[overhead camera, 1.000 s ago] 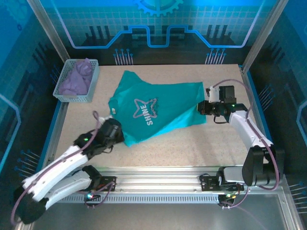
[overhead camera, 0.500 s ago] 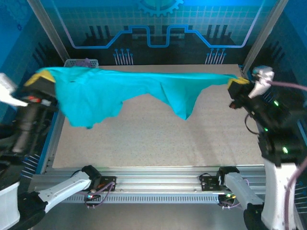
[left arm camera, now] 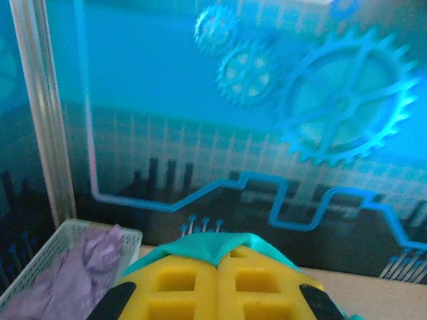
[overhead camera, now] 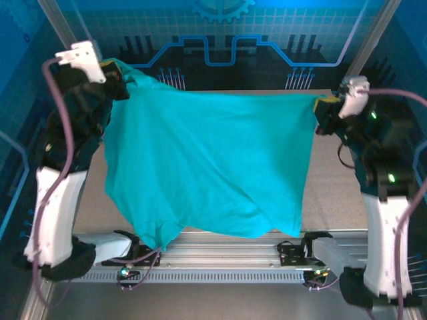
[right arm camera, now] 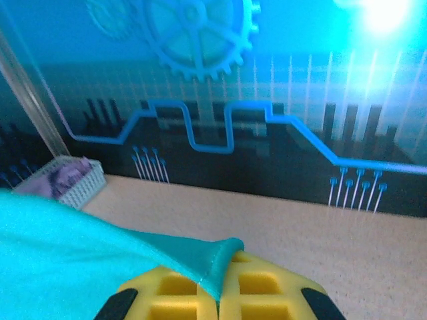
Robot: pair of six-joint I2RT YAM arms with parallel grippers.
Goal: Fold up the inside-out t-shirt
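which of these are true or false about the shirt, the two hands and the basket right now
1. The teal t-shirt hangs in the air, stretched between the left hand and the right hand. True.
2. The left hand is open. False: its yellow fingers are shut on the t-shirt's edge.
3. The lavender cloth lies in the white basket. True.
4. The right hand holds the lavender cloth. False: it is shut on a corner of the teal t-shirt.
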